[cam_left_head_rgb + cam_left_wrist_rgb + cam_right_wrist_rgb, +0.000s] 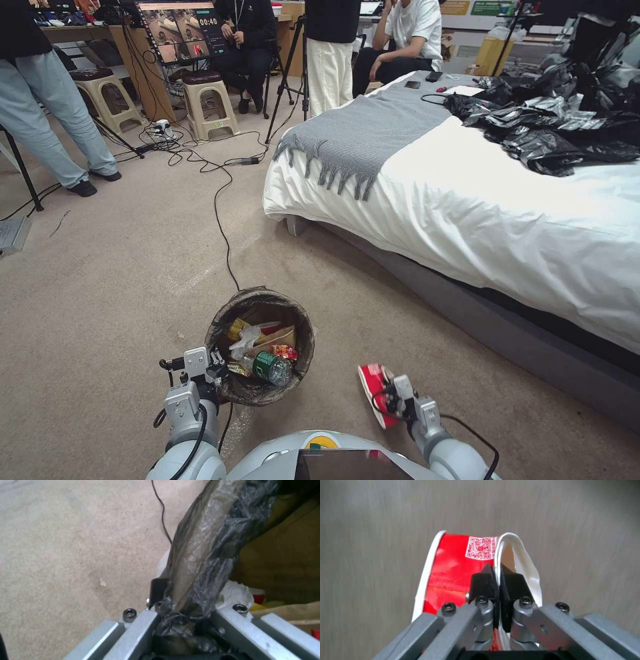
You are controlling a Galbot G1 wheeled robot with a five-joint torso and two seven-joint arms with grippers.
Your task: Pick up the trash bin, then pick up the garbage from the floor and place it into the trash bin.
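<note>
A red-and-white paper cup [372, 390] hangs pinched in the right pincer [392, 395], the black fingertips [485, 580] clenched on its white edge so the flattened cup juts forward beyond them, its long axis running straight out from the pincer and its printed red face with a QR code turned toward the robot's left. It is held above the beige carpet [120, 280], just to the right of the trash bin [261, 345] and not touching it.

The left pincer [212, 372] is clenched on the bin's near-left rim, gripping the dark plastic bag liner [203, 555] folded over the edge; the liner bunches between the grey linkages.

One bin, mouth up, stands directly ahead of the left pincer. Inside it lie one clear green-labelled bottle [269, 366] pointing roughly toward the right pincer, one tan folded paper piece [279, 335], one crumpled white tissue [244, 341], a yellow wrapper [236, 329] and a small red wrapper [284, 351].

A black cable [219, 220] trails across the carpet beyond the bin. Farther right of both pincers stands a white bed [480, 220] bearing one grey fringed throw [363, 137] and a heap of black plastic bags [560, 123].
</note>
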